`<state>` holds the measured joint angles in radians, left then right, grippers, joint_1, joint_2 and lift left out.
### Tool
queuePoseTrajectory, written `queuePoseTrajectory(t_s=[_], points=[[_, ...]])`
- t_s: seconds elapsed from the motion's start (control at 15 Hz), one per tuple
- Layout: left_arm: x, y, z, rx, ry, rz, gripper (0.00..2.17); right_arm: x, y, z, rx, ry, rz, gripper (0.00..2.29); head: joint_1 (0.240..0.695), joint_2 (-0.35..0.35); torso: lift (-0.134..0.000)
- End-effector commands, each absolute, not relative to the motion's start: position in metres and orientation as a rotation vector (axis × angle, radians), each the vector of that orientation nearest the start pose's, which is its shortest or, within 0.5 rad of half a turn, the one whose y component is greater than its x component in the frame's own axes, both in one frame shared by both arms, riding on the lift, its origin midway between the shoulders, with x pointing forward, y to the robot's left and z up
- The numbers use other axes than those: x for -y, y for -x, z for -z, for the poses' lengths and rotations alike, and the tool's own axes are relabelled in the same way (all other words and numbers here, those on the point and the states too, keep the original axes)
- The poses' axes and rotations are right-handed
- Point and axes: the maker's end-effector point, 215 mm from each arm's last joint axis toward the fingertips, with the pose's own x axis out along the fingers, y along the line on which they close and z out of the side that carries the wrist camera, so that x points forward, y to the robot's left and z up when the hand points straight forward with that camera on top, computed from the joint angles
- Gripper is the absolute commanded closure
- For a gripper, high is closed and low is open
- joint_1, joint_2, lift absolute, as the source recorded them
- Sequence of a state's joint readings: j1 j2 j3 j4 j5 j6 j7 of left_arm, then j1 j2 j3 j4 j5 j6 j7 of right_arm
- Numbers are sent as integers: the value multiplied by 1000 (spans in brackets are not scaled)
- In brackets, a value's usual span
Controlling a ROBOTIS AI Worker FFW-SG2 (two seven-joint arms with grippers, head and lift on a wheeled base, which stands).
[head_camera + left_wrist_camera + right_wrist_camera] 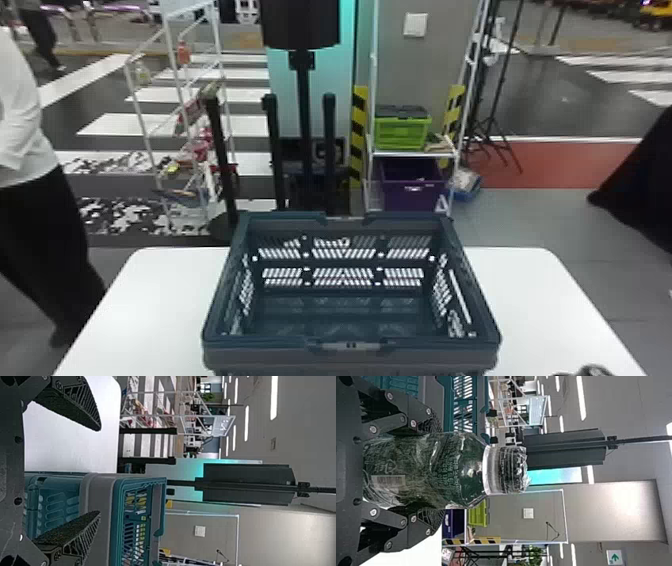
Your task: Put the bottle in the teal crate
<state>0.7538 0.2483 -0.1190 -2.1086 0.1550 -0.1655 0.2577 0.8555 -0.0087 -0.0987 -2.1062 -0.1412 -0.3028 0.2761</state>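
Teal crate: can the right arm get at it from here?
Probably yes. The right gripper holds the bottle near the teal crate, whose top is open with nothing seen across it. The side walls would likely block a low approach, so up and over.

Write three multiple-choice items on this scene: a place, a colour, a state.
1. Where is the bottle?
A) on the floor
B) in the right hand
C) on a shelf

2. What colour is the table?
A) white
B) red
C) green

3. How is the left hand?
A) shut
B) gripping a box
C) open, empty

1: B, its fingers clasp the bottle.
2: A, its top shows white beside the crate.
3: C, its fingers stand apart, holding nothing.
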Motion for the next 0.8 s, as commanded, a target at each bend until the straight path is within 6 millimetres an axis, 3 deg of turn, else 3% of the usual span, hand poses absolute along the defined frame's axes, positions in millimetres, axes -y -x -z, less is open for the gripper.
queuePoseTrajectory(t_s=[0.0, 0.47, 0.73], points=[[-234, -359, 367, -87, 34, -36, 140, 228, -325, 345, -2, -57, -174, 1983, 499, 0, 0], [-234, -358, 365, -82, 35, -35, 140, 230, -319, 339, 14, -53, -172, 1986, 499, 0, 0], [-234, -357, 363, -78, 38, -36, 140, 230, -319, 319, 60, -48, -171, 1986, 499, 0, 0]])
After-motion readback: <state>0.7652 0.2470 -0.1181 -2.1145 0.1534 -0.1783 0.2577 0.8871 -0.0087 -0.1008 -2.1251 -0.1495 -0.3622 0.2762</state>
